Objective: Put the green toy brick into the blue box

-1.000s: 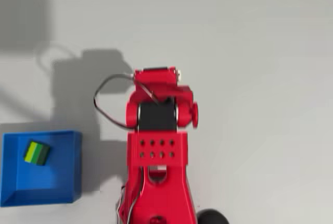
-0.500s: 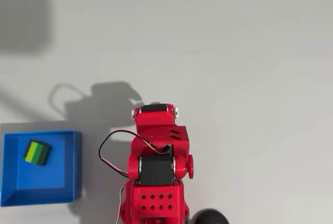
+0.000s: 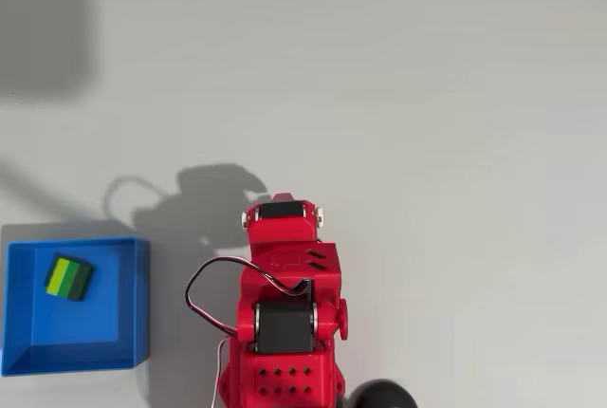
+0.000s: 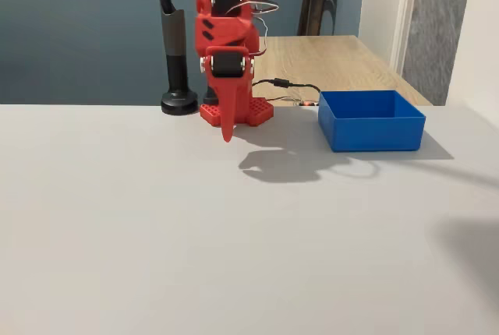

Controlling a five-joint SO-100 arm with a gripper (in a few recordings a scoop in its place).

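Already the small studded lime-and-dark-green plastic toy brick [image 3: 68, 278] lies inside the square, shallow, bright blue plastic box [image 3: 28, 356], in its upper left part in the overhead view. Its colour stripes run nearly up and down the picture, tilted slightly, with the lime side at left and the dark side at right. The box sits on the pale grey surface [image 3: 455, 142], left of the red arm [image 3: 282, 323], apart from it. The arm is folded over its base; its fingers [image 4: 228, 128] point down just above the surface, and whether they are parted or closed cannot be told.
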